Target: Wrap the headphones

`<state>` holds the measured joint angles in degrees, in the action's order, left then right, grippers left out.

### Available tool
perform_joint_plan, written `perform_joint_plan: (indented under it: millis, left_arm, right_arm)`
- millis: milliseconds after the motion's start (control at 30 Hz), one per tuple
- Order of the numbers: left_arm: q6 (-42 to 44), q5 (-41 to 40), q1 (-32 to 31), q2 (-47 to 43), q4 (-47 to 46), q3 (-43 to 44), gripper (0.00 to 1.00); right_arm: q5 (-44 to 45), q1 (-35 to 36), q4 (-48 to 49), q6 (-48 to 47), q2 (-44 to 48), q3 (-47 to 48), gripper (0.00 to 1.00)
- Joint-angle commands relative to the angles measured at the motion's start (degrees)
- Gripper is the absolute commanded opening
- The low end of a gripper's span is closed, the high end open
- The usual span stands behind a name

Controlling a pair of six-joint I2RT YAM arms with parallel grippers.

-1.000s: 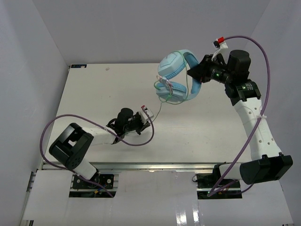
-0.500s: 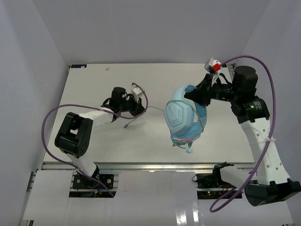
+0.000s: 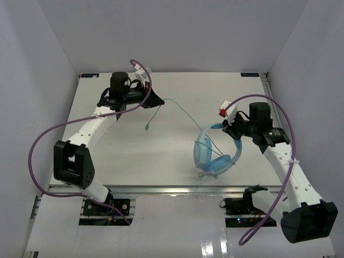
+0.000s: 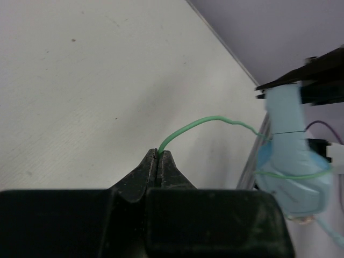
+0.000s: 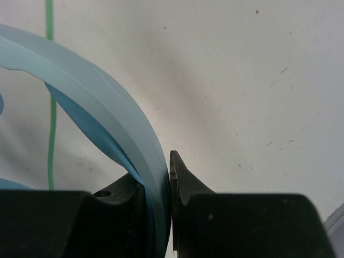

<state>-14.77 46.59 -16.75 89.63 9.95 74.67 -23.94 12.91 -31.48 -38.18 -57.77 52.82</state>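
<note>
Light blue padded over-ear headphones [image 3: 215, 156] hang over the front right of the white table [image 3: 134, 161], band clenched by the right gripper [image 3: 232, 131]. The left gripper [image 3: 156, 99], back left, pinches their thin green cable [image 3: 183, 110]. Left wrist view: the headset is blurred and cut off. Right wrist view: a band arc and the cable show.

Right end effector [image 3: 230, 130] holds headphones [image 3: 203, 153] (band [image 3: 238, 150]); left end effector [image 3: 157, 98] pinches cable [image 3: 185, 110].
</note>
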Motion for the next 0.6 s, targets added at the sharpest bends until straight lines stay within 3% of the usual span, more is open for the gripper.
perform_joint_plan:
  millis: [0, 200, 333, 567]
  left_arm:
    - [-10.5, 5.9, -1.7, -2.8, 2.9, 4.5, 0.0]
    - [-15.4, 8.5, -6.9, -3.2, 2.9, 8.4, 0.0]
    - [-17.6, 8.1, -10.3, -3.6, 2.9, 10.1, 0.0]
    - [-17.9, 3.4, -11.1, -9.8, 5.7, 11.2, 0.0]
  right_arm:
    - [12.5, 3.3, 12.4, -0.4, -2.0, -1.4, 0.08]
    - [33.6, 12.0, 25.9, 2.8, -6.8, -3.0, 0.08]
    - [46.2, 15.2, 32.8, 10.6, -13.7, 0.7, 0.08]
    - [51.1, 14.8, 32.5, 18.1, -22.9, 10.1, 0.08]
